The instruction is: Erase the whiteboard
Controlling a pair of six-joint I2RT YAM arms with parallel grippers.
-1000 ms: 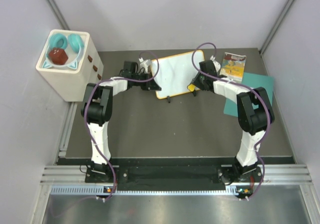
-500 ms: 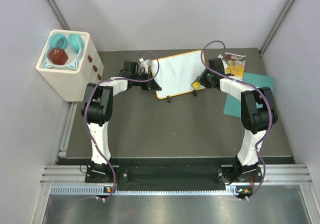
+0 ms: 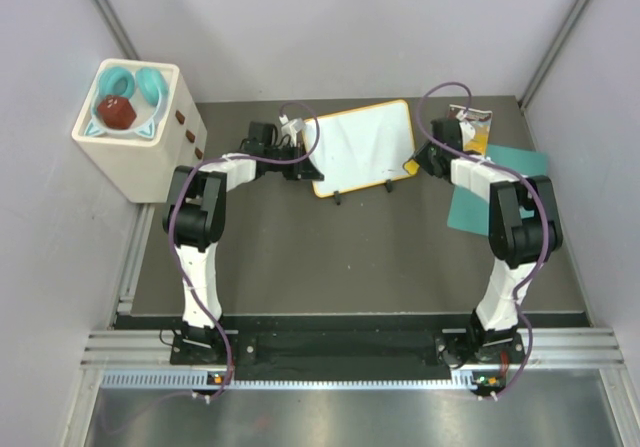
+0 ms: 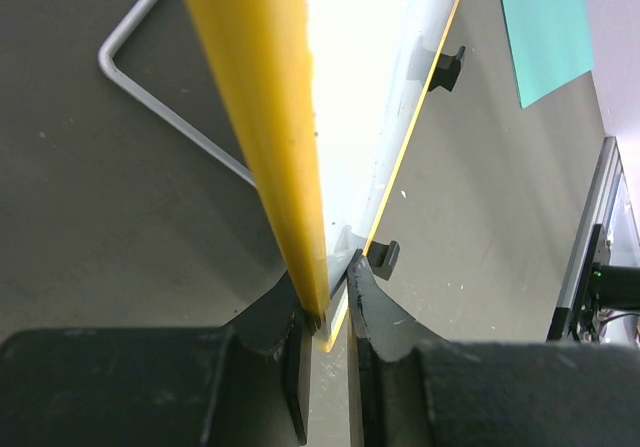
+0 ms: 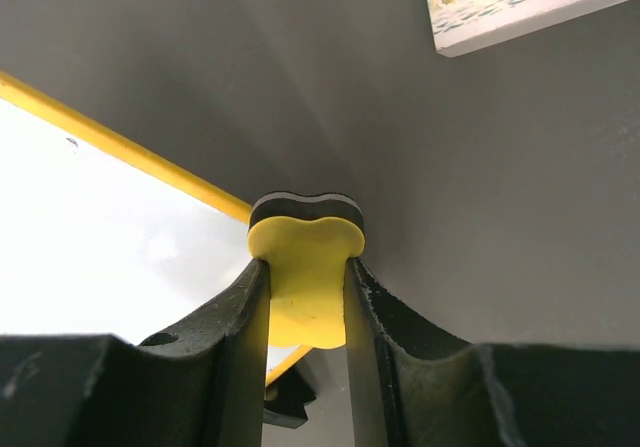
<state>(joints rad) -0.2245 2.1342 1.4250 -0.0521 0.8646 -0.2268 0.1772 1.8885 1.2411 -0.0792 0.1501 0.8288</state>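
Note:
The whiteboard [image 3: 362, 147], white with an orange-yellow rim, stands tilted on small black feet at the back of the table; its face shows a small dark mark near the right edge. My left gripper [image 3: 300, 164] is shut on the board's left edge; in the left wrist view the jaws [image 4: 330, 297] clamp the yellow rim [image 4: 260, 117]. My right gripper [image 3: 420, 164] is shut on a yellow eraser [image 5: 305, 267] with a black pad, at the board's lower right corner [image 5: 100, 247]. The eraser also shows in the top view [image 3: 410, 168].
A picture book [image 3: 470, 130] and a teal sheet [image 3: 500, 182] lie right of the board, under the right arm. A white box [image 3: 135, 132] holding teal headphones and a red object stands at the far left. A wire stand [image 4: 170, 97] lies behind the board.
My right gripper has moved right with the eraser, from over the board's face to its lower right corner. The left arm and the board have not moved.

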